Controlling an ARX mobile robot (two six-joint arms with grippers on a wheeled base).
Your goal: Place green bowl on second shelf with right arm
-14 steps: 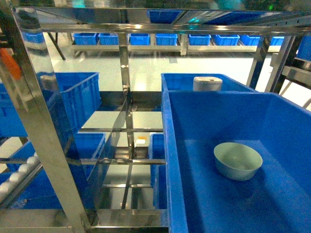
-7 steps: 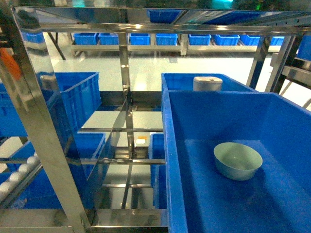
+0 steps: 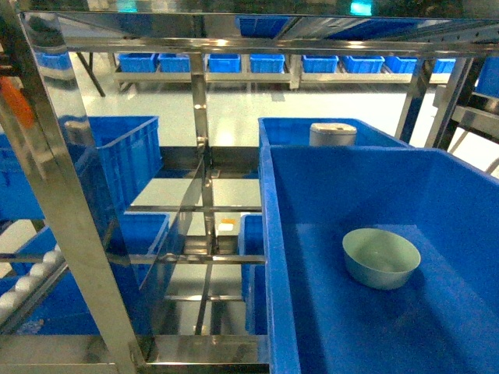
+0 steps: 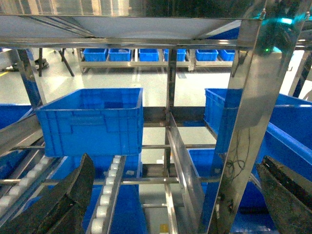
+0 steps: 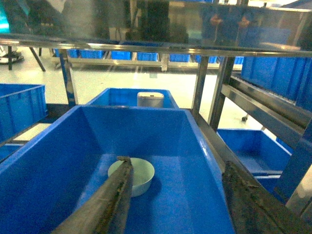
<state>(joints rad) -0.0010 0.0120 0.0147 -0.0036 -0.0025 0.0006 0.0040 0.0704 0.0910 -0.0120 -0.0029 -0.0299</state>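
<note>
Warehouse floor, pale and glossy, behind a stainless rack (image 3: 204, 156); row of blue bins (image 3: 267, 62) along the far wall. Large blue crate (image 3: 312, 327) fills the right side of the rack tier. Green bowl (image 3: 380, 258) sits upright on the crate floor, right of centre, clear of all four walls, open blue floor all round it. White cylindrical container (image 3: 333, 134) in a second crate just behind the far wall. Right end effector (image 5: 175, 190) spread wide above the crate's near edge, holding nothing, bowl (image 5: 132, 175) beyond the left finger. Left end effector (image 4: 175, 195) released, wide apart, facing roller rails (image 4: 109, 190) and another blue crate (image 4: 92, 119).
</note>
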